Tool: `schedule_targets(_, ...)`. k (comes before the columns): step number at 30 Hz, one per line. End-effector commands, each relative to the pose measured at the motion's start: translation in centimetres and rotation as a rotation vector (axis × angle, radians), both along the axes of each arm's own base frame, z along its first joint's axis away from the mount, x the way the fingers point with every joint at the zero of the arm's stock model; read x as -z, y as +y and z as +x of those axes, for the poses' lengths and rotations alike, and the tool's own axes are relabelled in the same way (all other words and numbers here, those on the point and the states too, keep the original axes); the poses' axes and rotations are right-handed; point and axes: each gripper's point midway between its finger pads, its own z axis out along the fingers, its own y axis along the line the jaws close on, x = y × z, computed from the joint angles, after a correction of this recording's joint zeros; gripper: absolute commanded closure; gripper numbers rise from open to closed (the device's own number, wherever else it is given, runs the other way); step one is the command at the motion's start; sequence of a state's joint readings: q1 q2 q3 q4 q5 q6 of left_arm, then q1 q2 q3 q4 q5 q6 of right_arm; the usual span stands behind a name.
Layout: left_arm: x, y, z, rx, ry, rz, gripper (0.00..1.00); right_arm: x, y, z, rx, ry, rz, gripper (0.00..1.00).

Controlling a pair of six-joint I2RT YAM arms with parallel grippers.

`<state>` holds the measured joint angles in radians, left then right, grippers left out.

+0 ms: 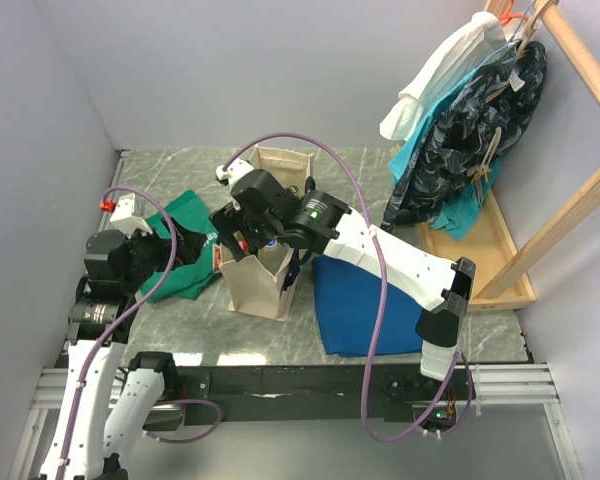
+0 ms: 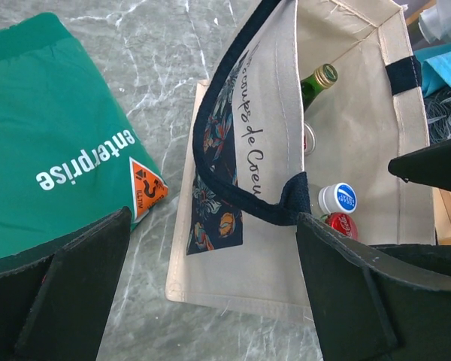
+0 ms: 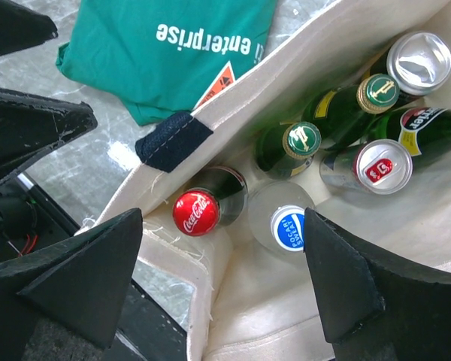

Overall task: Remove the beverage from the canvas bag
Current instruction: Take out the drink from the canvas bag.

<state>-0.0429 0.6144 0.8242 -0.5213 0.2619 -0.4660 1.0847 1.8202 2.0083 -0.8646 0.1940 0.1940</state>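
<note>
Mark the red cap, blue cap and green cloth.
Red cap [image 3: 195, 213]: right wrist view, its top.
Blue cap [image 3: 289, 227]: right wrist view, its label.
Green cloth [image 2: 52, 113]: left wrist view, plain fabric.

Green cloth [image 2: 60, 113] (white "enterprise" lettering) and blue folded cloth [image 1: 345, 300] on marble table [image 1: 180, 340], clothes [image 1: 480, 110] on wooden rack [image 1: 500, 262] beyond.

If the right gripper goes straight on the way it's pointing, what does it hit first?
Probably the caps inside the canvas bag: the red-capped cola bottle and the blue-capped Pocari Sweat bottle both lie under the open right gripper. Which cap is higher is unclear.
</note>
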Motion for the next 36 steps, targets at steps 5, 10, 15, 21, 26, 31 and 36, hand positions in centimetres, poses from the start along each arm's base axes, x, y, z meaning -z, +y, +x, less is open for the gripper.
schedule_targets(5, -0.2, -0.1, 0.3, -0.002, -0.016, -0.009, 0.04, -0.1, -0.3, -0.9, 0.0, 0.0, -0.019, 0.09)
schedule_targets(10, -0.1, -0.1, 0.4, -0.001, -0.014, -0.016, 0.04, 0.2, 0.0, -0.9, -0.019, 0.002, -0.018, 0.09)
schedule_targets(15, -0.1, 0.0, 0.5, -0.006, -0.012, -0.011, 0.04, 0.5, 0.7, -0.8, -0.026, 0.01, -0.013, 0.08)
schedule_targets(21, 0.1, 0.0, 0.4, -0.008, -0.011, -0.007, 0.04, 1.1, 1.5, -0.9, -0.04, 0.036, -0.005, 0.09)
schedule_targets(26, 0.2, 0.1, 0.4, -0.01, -0.01, -0.007, 0.04, 1.6, 1.7, -0.9, -0.04, 0.044, -0.007, 0.09)
schedule_targets(31, 0.3, 0.1, 0.5, -0.014, -0.012, -0.007, 0.04, 1.9, 2.2, -0.9, -0.049, 0.054, -0.005, 0.14)
schedule_targets(36, 0.6, 0.2, 0.5, -0.018, -0.009, -0.007, 0.04, 2.3, 2.6, -1.0, -0.059, 0.066, -0.009, 0.15)
